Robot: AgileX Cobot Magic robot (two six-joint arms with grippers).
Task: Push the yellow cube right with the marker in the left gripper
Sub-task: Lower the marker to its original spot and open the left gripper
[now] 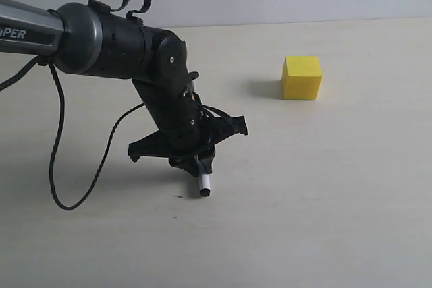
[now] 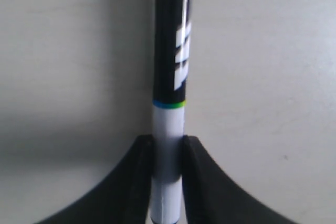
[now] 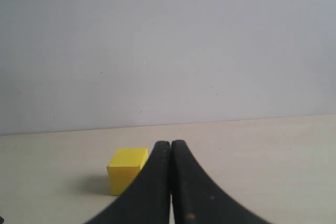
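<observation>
The yellow cube [image 1: 302,77] rests on the beige table, right of centre and towards the back. My left gripper [image 1: 196,161], a black claw on the arm reaching in from the left, is shut on the marker [image 1: 204,185], whose white barrel and black tip point to the front, about level over the table, well to the left and in front of the cube. In the left wrist view the marker [image 2: 170,77] runs straight out between the fingers [image 2: 199,182], black label uppermost. My right gripper [image 3: 170,145] is shut and empty, with the cube [image 3: 126,170] beyond its fingers.
A black cable [image 1: 61,166] loops from the left arm [image 1: 88,38] down onto the beige table [image 1: 337,200]. A plain pale wall [image 3: 168,45] stands behind the table's far edge.
</observation>
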